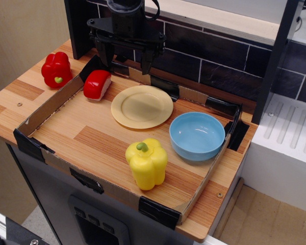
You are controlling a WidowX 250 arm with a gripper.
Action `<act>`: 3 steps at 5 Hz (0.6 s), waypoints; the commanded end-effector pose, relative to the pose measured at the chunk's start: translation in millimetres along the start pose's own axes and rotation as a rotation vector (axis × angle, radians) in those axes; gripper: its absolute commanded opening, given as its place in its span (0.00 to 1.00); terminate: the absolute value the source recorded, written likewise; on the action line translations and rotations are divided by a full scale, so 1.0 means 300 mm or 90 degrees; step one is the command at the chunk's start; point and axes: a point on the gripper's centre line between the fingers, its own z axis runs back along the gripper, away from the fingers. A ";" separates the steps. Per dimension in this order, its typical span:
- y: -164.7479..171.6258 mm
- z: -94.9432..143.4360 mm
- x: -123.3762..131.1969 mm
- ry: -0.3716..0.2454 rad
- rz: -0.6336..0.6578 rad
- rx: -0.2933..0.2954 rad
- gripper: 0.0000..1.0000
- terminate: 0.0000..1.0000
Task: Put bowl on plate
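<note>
The light-blue bowl (197, 135) sits upright at the right side of the cardboard tray (46, 107), empty. The pale-yellow plate (142, 106) lies flat in the tray's back middle, just left of the bowl and apart from it. My black gripper (125, 63) hangs at the back of the tray, above and behind the plate's left edge. Its fingers (146, 62) are spread apart and hold nothing.
A yellow toy pepper (147, 163) stands in the tray's front, close to the bowl. A red-and-white toy piece (97, 84) lies at the back left of the tray. A red toy pepper (56, 69) lies on its side outside the tray at the left. A dark tiled wall (219, 56) runs behind.
</note>
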 end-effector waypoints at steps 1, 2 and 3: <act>0.000 0.000 0.000 0.000 0.000 0.000 1.00 0.00; -0.075 0.008 -0.062 0.031 -0.038 -0.041 1.00 0.00; -0.146 -0.010 -0.132 0.050 -0.058 -0.058 1.00 0.00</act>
